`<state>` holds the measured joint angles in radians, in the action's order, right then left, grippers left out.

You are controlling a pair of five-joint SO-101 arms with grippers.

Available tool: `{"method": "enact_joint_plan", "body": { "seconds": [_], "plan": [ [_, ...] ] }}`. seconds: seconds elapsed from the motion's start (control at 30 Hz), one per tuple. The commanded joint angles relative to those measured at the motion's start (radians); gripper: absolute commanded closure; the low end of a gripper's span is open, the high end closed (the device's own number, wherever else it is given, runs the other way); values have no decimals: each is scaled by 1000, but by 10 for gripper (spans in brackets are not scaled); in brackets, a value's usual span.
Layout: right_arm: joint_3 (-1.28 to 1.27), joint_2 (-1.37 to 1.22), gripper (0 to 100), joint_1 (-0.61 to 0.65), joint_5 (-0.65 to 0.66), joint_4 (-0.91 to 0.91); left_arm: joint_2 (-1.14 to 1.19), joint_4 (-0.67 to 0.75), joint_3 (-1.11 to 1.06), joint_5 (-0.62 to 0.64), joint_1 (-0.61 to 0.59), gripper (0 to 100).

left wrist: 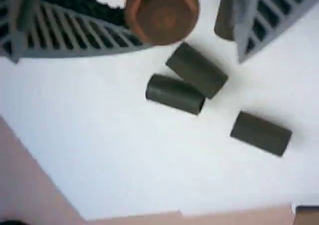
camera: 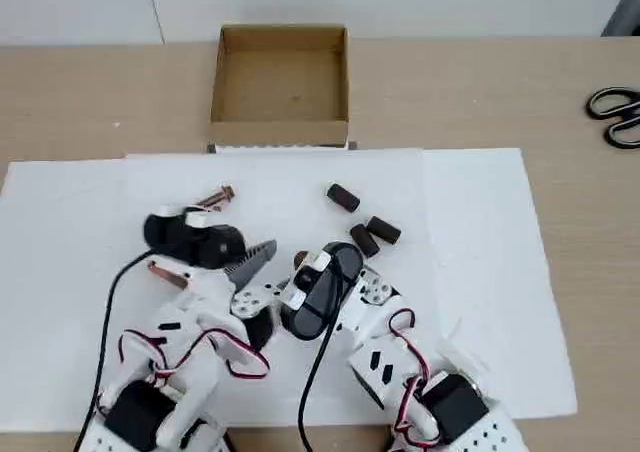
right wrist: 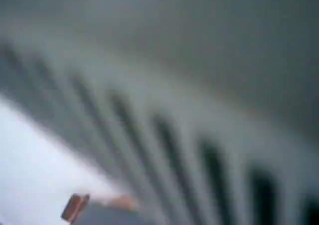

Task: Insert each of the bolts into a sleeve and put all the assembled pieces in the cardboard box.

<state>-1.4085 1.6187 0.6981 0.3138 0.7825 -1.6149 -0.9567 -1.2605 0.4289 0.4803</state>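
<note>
A copper bolt [left wrist: 162, 11] hangs head-on between the wide-apart grey ribbed fingers [left wrist: 60, 31] of my open left gripper [left wrist: 194, 52]. From above, that bolt [camera: 300, 260] sits at the tip of my right gripper [camera: 305, 265], which seems shut on it under its black camera housing. My left gripper [camera: 258, 264] points at it from the left. Four dark sleeves [left wrist: 174, 93] lie on the white paper beyond; two touch [camera: 373, 235], one lies apart [camera: 342, 197] and one is partly behind a finger. Two more bolts lie on the paper [camera: 215, 197] [camera: 166, 273]. The cardboard box [camera: 280, 132] stands open at the back.
White paper [camera: 480, 272] covers the middle of the wooden table. Black scissors [camera: 615, 117] lie at the far right edge. The left arm's cable [camera: 108, 302] trails over the paper. A blurred ribbed finger [right wrist: 189, 150] is close to the right wrist camera.
</note>
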Motion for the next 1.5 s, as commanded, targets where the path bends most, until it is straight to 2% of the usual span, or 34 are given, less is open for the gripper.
{"method": "enact_joint_plan", "body": {
  "seconds": [0.0,0.17,0.27,0.43,0.6,0.77,1.0,1.2,1.33,1.47],
  "plan": [
    [18,12,995,-1,0,-13,-8,-23,104,-9,-5,806],
    [18,7,995,-21,-2,-13,-8,-23,142,-12,-5,987],
    [14,2,995,-91,-37,-21,-8,-29,133,-49,-14,994],
    [11,1,995,-219,-155,-21,-5,-21,87,-153,-196,994],
    [97,-58,995,-236,-164,-21,-8,-23,-36,-250,-402,994],
    [350,-397,995,-260,-262,-36,-8,-23,-170,-255,-483,994],
    [804,-934,995,-315,-293,-101,-8,-21,-231,-261,-480,994],
    [1197,-1362,995,-315,-292,-107,-9,35,-317,-376,-486,994],
    [1445,-1601,995,-315,-224,-107,-9,114,-358,-384,-486,994],
    [1674,-1811,995,-317,-137,-107,-9,133,-363,-384,-486,994]
  ]
}}
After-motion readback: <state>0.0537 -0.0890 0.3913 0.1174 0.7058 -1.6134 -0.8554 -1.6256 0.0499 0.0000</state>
